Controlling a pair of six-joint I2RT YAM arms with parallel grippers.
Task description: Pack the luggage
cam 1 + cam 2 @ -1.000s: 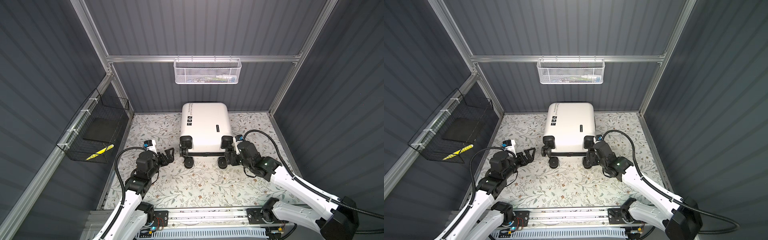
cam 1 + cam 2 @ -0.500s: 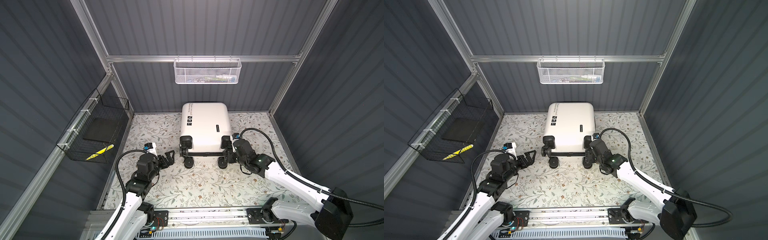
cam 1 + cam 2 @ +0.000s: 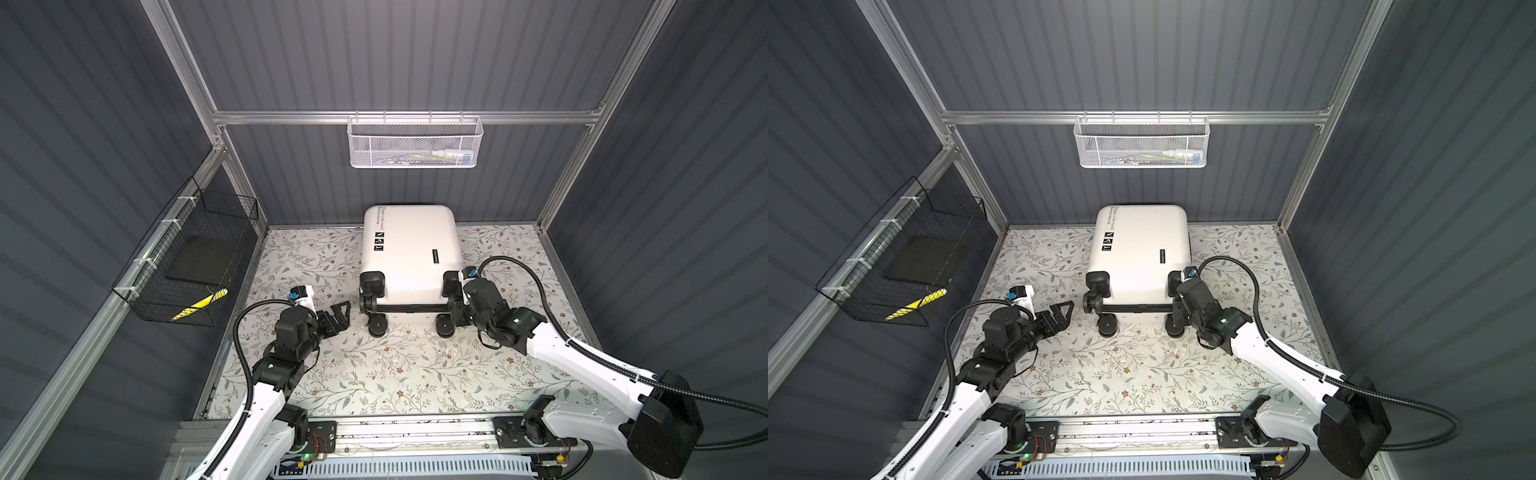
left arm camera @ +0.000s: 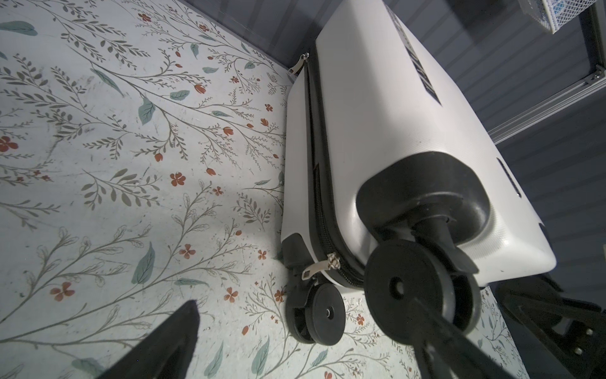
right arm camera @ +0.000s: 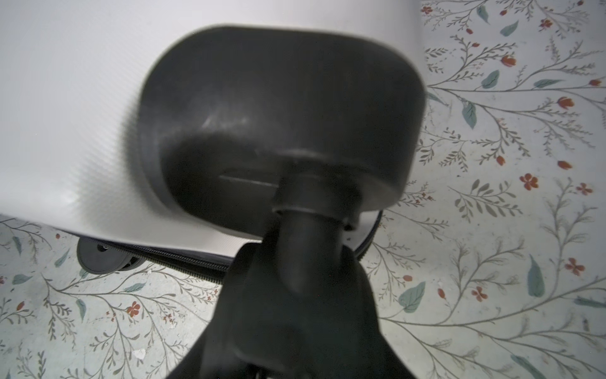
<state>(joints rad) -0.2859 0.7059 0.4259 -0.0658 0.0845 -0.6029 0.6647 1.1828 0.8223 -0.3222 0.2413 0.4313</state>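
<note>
The luggage (image 3: pixel 409 249) (image 3: pixel 1142 245) lies flat and zipped shut on the floral mat, its black spinner wheels toward the front. My left gripper (image 3: pixel 340 316) (image 3: pixel 1063 313) hovers open just left of the near-left wheels, holding nothing. In the left wrist view the luggage's side (image 4: pixel 393 131) and its zipper pull (image 4: pixel 314 269) show between my spread fingers (image 4: pixel 170 341). My right gripper (image 3: pixel 455 309) (image 3: pixel 1177 316) is shut on the upper right wheel; in the right wrist view that wheel's stem (image 5: pixel 305 249) fills the gap under its black housing (image 5: pixel 278 108).
A white mesh basket (image 3: pixel 415 143) with small items hangs on the back wall. A black wire basket (image 3: pixel 187 266) on the left wall holds a dark pad and a yellow-black item (image 3: pixel 199 305). Grey walls enclose the floral mat (image 3: pixel 395 365); a metal rail (image 3: pixel 415 432) runs along the front.
My right gripper has pushed in against the luggage's upper right wheel and its jaws have narrowed round it. The left arm has barely moved and stays open.
</note>
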